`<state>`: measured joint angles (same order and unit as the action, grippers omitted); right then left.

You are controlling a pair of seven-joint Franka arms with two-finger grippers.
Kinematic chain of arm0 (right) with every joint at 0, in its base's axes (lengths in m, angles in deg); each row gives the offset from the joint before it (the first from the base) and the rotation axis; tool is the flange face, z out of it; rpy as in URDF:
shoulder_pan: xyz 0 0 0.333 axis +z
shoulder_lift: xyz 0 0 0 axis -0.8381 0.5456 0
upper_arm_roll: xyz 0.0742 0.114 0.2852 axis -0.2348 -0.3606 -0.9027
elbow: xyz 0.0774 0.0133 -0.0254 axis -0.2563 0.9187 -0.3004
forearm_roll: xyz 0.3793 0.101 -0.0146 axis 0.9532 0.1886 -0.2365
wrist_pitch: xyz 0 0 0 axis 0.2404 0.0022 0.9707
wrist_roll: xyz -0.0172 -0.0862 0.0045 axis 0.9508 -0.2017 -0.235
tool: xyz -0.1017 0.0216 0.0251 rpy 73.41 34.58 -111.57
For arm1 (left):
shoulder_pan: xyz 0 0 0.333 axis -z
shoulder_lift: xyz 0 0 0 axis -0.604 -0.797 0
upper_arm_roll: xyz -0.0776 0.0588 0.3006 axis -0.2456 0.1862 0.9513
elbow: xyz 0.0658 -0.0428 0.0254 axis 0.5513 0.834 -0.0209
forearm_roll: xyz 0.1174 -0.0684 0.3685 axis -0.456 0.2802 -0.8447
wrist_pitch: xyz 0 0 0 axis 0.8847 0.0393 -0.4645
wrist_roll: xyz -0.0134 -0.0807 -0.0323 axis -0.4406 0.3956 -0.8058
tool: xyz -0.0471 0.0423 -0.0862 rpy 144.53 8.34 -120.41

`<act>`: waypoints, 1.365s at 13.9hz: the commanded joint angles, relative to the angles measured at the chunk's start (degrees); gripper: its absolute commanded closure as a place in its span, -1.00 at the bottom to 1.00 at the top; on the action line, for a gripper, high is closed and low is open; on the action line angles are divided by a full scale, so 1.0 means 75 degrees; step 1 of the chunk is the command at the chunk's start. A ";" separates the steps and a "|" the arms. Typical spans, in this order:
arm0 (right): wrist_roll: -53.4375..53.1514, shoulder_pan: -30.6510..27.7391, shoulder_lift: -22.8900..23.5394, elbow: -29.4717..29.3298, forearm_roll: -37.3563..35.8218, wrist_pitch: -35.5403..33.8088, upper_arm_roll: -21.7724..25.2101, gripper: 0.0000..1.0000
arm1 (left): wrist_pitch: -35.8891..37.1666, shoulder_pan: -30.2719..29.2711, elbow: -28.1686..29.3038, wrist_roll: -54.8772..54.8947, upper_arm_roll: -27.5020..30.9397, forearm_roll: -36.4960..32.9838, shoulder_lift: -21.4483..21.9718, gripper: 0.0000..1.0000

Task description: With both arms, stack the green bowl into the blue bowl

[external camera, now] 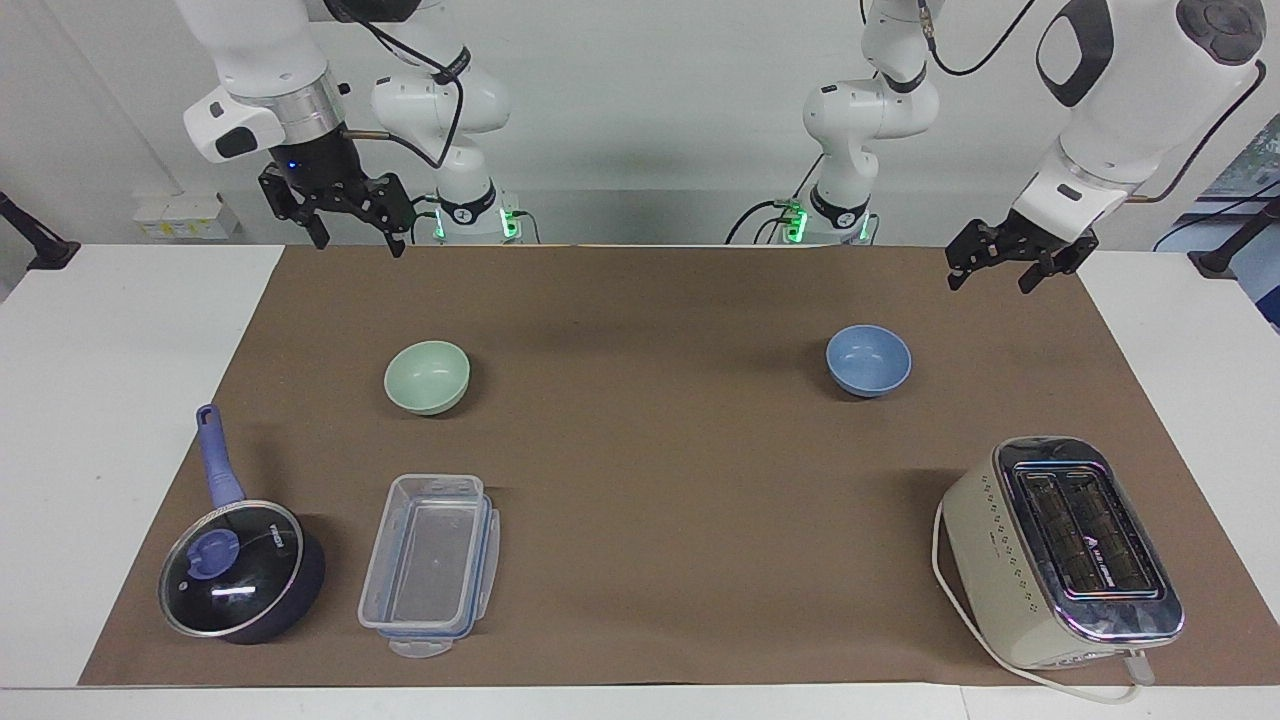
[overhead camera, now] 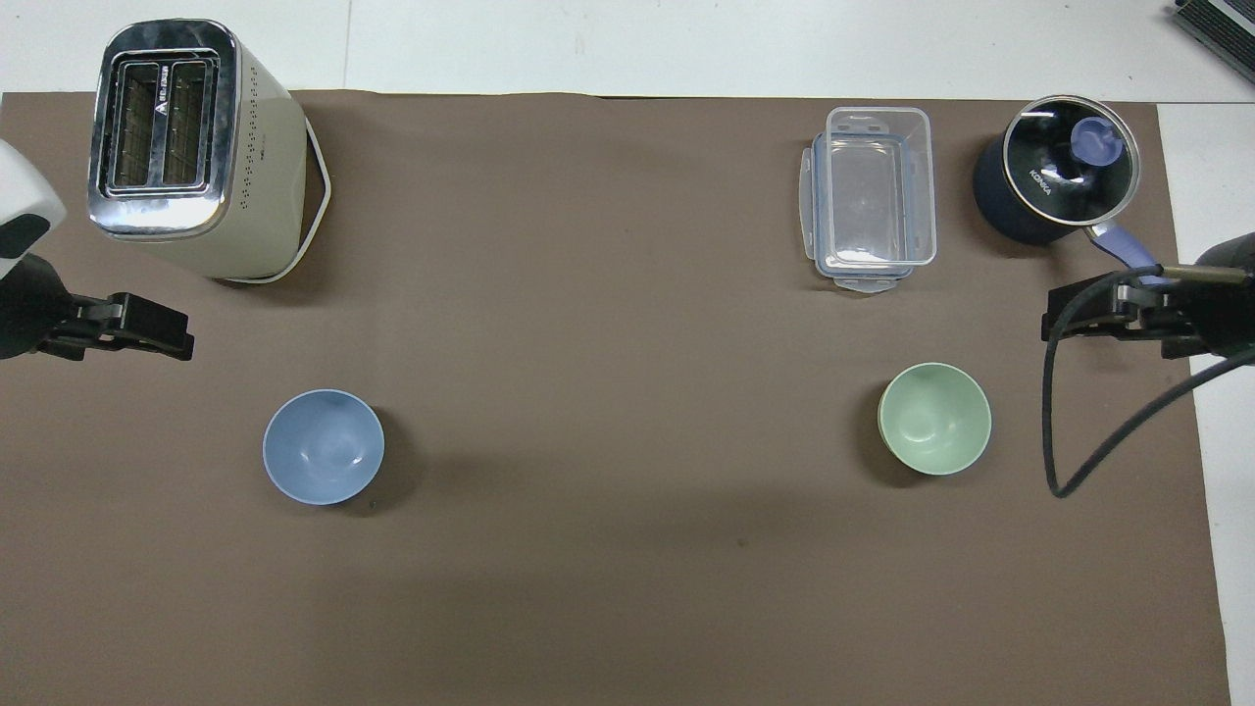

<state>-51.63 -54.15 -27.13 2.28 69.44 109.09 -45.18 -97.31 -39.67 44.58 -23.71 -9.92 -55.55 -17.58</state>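
Note:
The green bowl (external camera: 427, 377) sits upright and empty on the brown mat toward the right arm's end; it also shows in the overhead view (overhead camera: 934, 419). The blue bowl (external camera: 868, 360) sits upright and empty toward the left arm's end, and shows in the overhead view (overhead camera: 324, 447) too. The two bowls are far apart. My right gripper (external camera: 358, 245) hangs open and empty, raised over the mat's edge by the robots; it shows in the overhead view (overhead camera: 1057, 320). My left gripper (external camera: 988, 284) hangs open and empty, raised over the mat's corner; it shows in the overhead view (overhead camera: 176, 341).
A dark blue lidded saucepan (external camera: 240, 570) and a clear plastic container (external camera: 430, 565) lie farther from the robots than the green bowl. A cream toaster (external camera: 1060, 550) stands farther than the blue bowl. The brown mat (external camera: 650, 450) covers the white table.

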 commanded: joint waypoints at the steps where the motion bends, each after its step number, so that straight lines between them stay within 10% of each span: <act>1: 0.0141 -0.0055 -0.0050 -0.0022 0.0200 -0.0025 0.0028 -1.00 | -0.0642 -0.0005 0.0901 -0.0071 0.0019 -0.0148 0.0453 -1.00; 18: 0.0176 -0.0055 -0.0062 -0.0022 0.0188 -0.0025 0.0040 -1.00 | -0.6137 0.0181 0.5390 -0.0153 0.0054 -0.0136 0.0116 -1.00; 19: 0.0176 -0.0055 -0.0062 -0.0022 0.0188 -0.0025 0.0040 -1.00 | -0.6337 0.0217 0.5484 -0.0177 0.0054 -0.0136 0.0033 0.17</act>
<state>-51.63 -54.15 -27.13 2.26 69.44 109.09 -45.18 -140.91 -39.91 83.30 -23.72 -10.00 -55.58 -16.69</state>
